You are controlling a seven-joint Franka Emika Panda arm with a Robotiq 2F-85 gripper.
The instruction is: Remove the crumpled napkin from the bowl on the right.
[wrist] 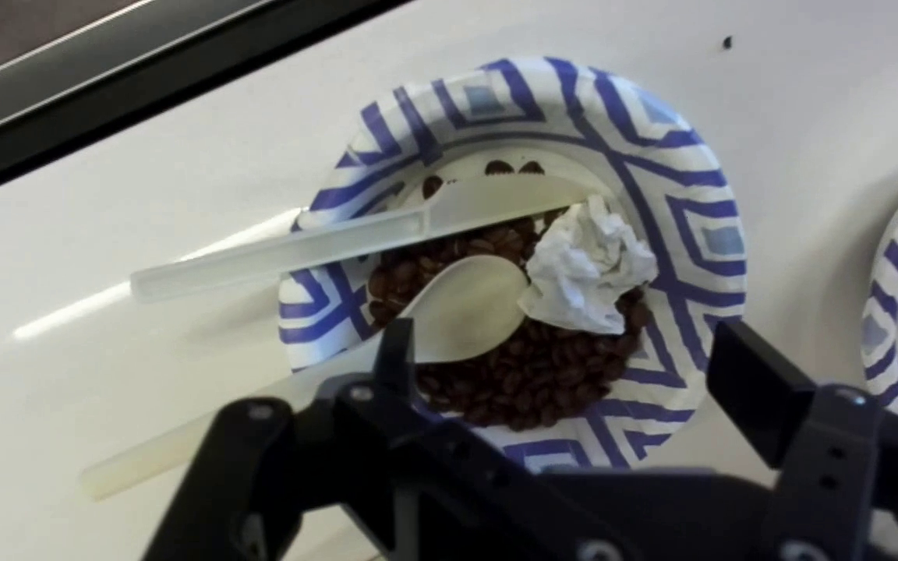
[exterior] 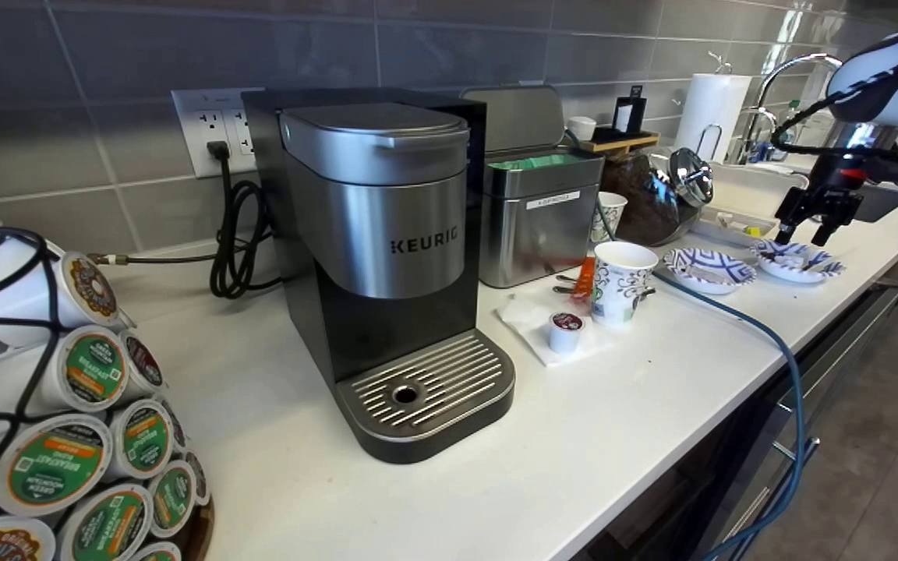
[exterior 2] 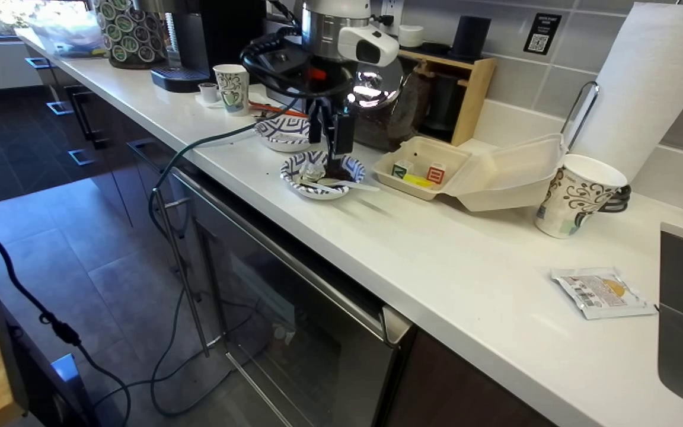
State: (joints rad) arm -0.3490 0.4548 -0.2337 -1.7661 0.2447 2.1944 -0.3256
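Note:
A white crumpled napkin (wrist: 591, 266) lies on dark coffee beans (wrist: 546, 382) in a blue-and-white patterned paper bowl (wrist: 702, 183). A pale plastic spoon (wrist: 464, 312) touches or nearly touches the napkin, and a pale plastic knife (wrist: 293, 251) lies across the bowl. The bowl also shows in both exterior views (exterior: 798, 273) (exterior 2: 294, 169), with the napkin (exterior 2: 313, 172) small in one of them. My gripper (wrist: 563, 343) is open and empty above the bowl; the napkin appears beyond and between the fingertips. The gripper shows in both exterior views (exterior: 803, 234) (exterior 2: 329, 145).
A similar bowl (exterior 2: 285, 142) stands beside this one. An open takeout box (exterior 2: 478, 204), a paper cup (exterior 2: 578, 196) and a paper towel roll (exterior 2: 644, 83) stand nearby. A blue-green cable (exterior: 768, 327) crosses the counter and hangs over its front edge. A glass jar (exterior: 652, 195) stands behind.

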